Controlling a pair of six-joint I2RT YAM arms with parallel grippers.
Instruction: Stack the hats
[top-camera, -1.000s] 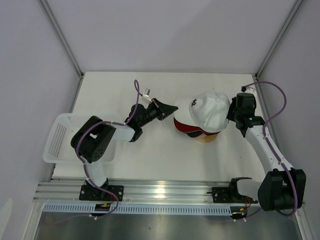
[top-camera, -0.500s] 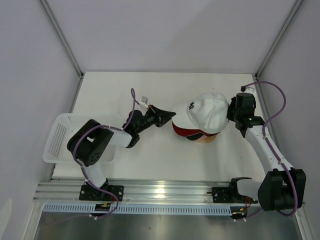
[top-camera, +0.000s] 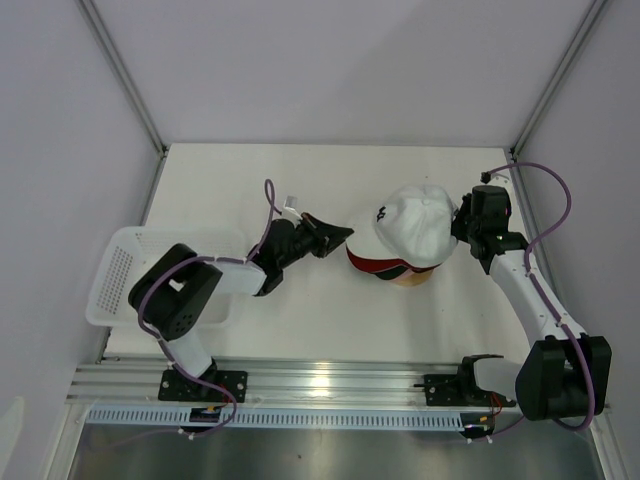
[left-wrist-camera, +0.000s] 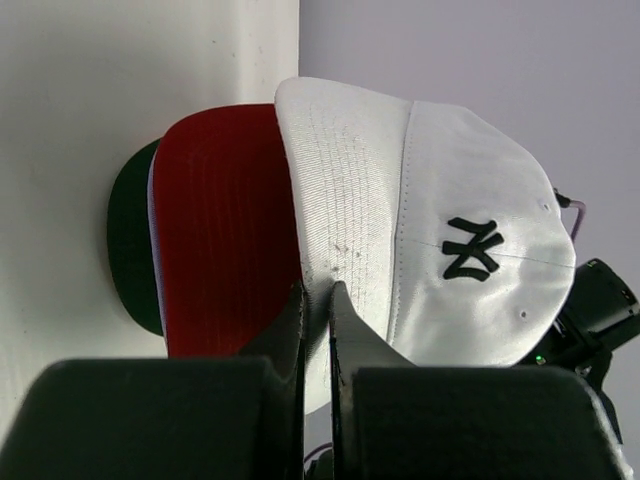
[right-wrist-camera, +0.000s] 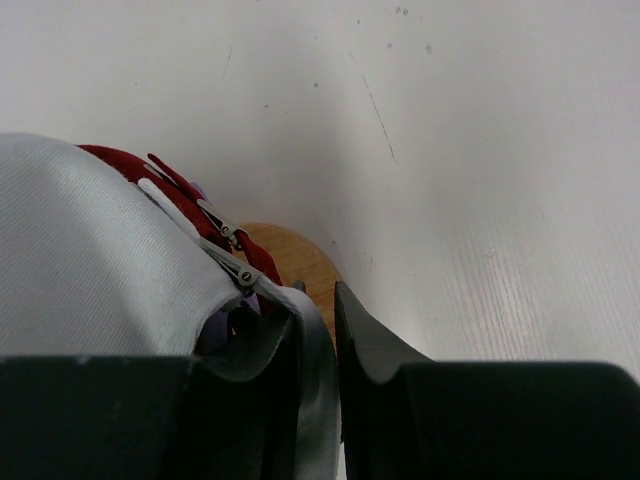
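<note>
White cap (top-camera: 418, 222) is top of the pile on the wooden stand (top-camera: 410, 277). Its logo and brim face the stand's left side. Red cap (left-wrist-camera: 225, 230) and dark green cap (left-wrist-camera: 130, 250) show under it, with brims fanned out, not lined up.

Right jaws are clamped on the white cap's back strap (right-wrist-camera: 310, 345), at the right rear of the stand. Left jaws are closed on the white cap's brim. Their tips sit on either side of the white brim's edge, on the stand's left.

My read of the step: seat and square the white cap on the pile.
- Hold the strap pinch light and draw the back down until the crown nests on the red cap.
- Use the left jaws' pinch on the brim edge to turn it in line with the red brim.
- Move low and slow. The pile could slide or the stand could tip.
- Release the strap straight back so it doesn't drag the cap off centre.
</note>
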